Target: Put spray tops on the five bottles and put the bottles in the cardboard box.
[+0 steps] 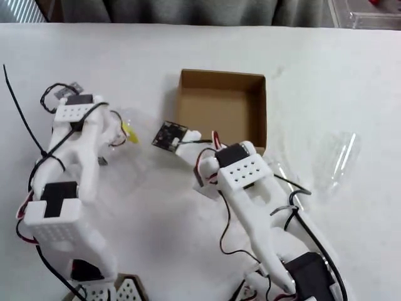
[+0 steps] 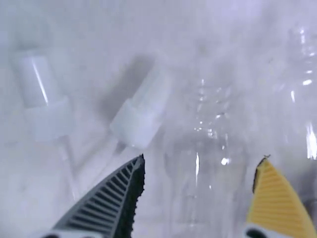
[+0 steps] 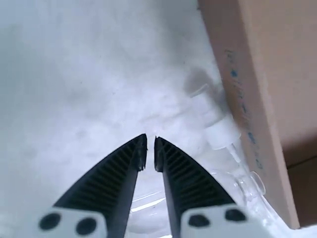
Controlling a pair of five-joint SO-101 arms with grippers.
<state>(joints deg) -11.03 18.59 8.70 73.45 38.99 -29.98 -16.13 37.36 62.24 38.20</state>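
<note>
White spray tops number three. Two lie on their sides on the bench [image 2: 99, 29] ahead of the left gripper [image 2: 201, 159]: one spray top [image 2: 141, 116] just off the dark jaw, the other spray top [image 2: 42, 106] beside it. Both heads point away from the gripper and both thin dip tubes trail back toward it. Its jaws stand wide apart, straddling a clear bottle [image 2: 198, 148] without gripping it, and a second clear bottle [image 2: 302, 99] lies by the yellow jaw. The third spray top [image 3: 218, 126] lies along the outer wall of the cardboard box [image 3: 252, 74]. Beside it, the right gripper [image 3: 150, 144] has its jaws nearly closed on nothing. Another bottle [image 1: 338, 157] lies well right of the box, its long axis running near to far.
</note>
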